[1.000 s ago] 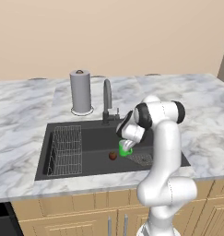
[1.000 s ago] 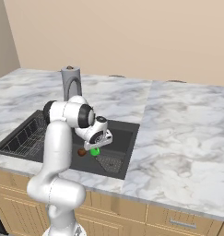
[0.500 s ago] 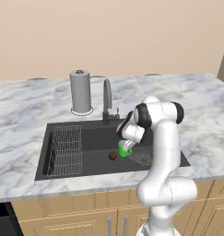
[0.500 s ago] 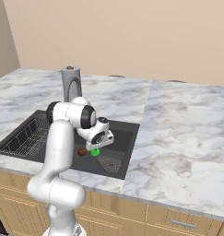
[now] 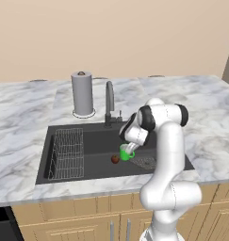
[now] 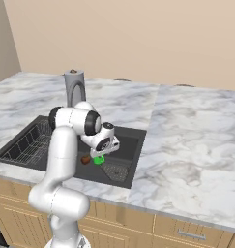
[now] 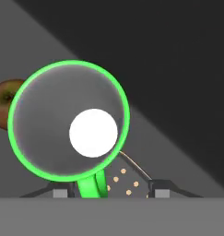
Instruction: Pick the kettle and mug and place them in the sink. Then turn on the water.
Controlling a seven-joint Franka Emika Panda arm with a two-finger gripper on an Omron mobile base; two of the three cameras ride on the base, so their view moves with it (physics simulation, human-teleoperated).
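Observation:
The small green mug (image 5: pixel 126 153) (image 6: pixel 98 159) stands upright on the floor of the dark sink (image 5: pixel 97 141) (image 6: pixel 131 140), just left of the drain. My gripper (image 5: pixel 128 147) (image 6: pixel 101 152) hangs right over it, pointing down. In the hand view the mug (image 7: pixel 69 120) is seen from above, and its handle lies between my parted fingertips, which makes the gripper (image 7: pixel 111 191) open. The kettle is out of view. No water shows at the faucet (image 5: pixel 109 101).
A small reddish-brown fruit (image 5: pixel 115 159) (image 6: pixel 85 159) (image 7: pixel 2 103) lies just beside the mug. The wire rack (image 5: pixel 66 153) (image 6: pixel 22 143) fills the sink's left part. The drain (image 5: pixel 145 162) (image 6: pixel 115 170) is at the right. A grey paper-towel roll (image 5: pixel 82 93) stands behind the sink.
The jaws have parted from the mug's handle, and the mug now rests on the sink floor. The arm has barely moved.

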